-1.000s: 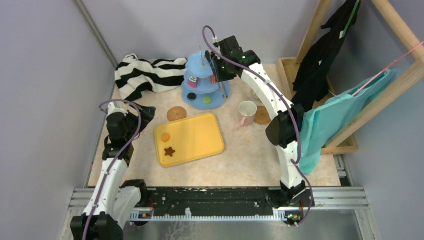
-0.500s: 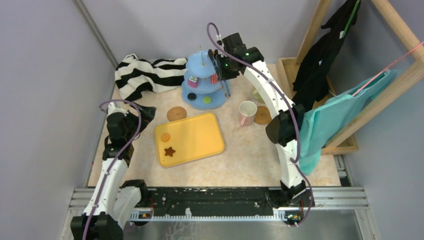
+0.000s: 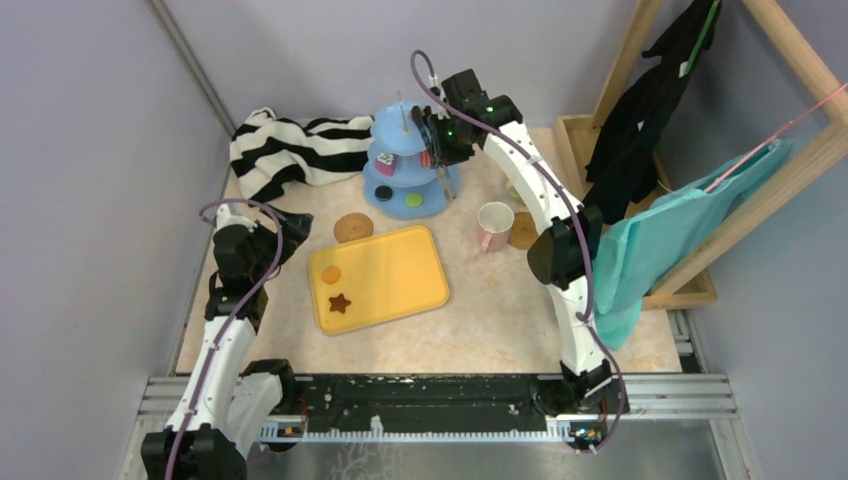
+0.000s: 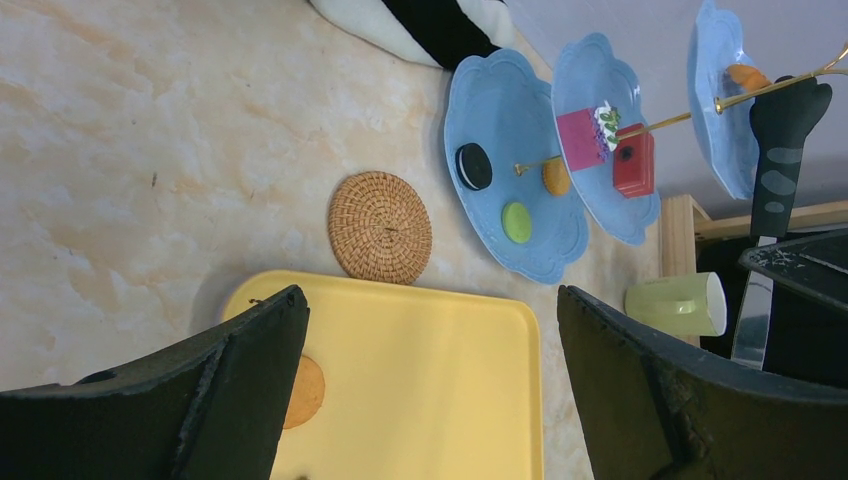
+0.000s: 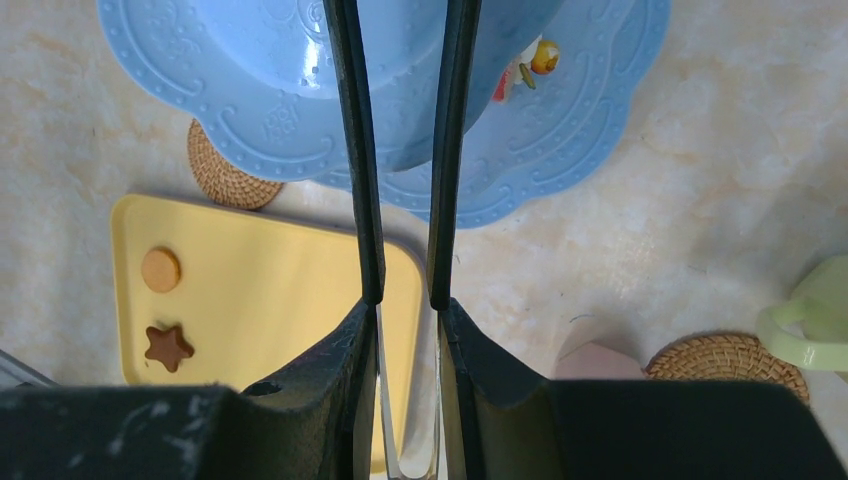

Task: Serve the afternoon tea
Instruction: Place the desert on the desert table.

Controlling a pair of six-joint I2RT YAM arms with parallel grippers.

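The light-blue three-tier stand (image 3: 405, 160) stands at the back and carries cookies and cake slices (image 4: 582, 138). My right gripper (image 3: 437, 140) hovers beside its top tier, shut on silver tongs (image 5: 405, 400) whose black arms (image 5: 355, 150) reach over the tiers. The tong tips run out of the right wrist view. An orange cookie (image 3: 331, 274) and a brown star cookie (image 3: 340, 302) lie on the yellow tray (image 3: 400, 270). My left gripper (image 4: 432, 305) hangs open and empty just left of the tray's back left corner. The pink-handled cup (image 3: 493, 225) stands beside one coaster (image 3: 524, 230). The other coaster (image 3: 353, 227) lies bare.
A yellow-green cup (image 4: 675, 304) lies behind the right arm. A black-and-white striped cloth (image 3: 290, 150) is heaped at the back left. A wooden rack (image 3: 690, 200) with black and teal garments borders the right side. Grey walls close the left and back.
My right gripper with the tongs has shifted slightly beside the stand's top tier. The left arm has not moved.
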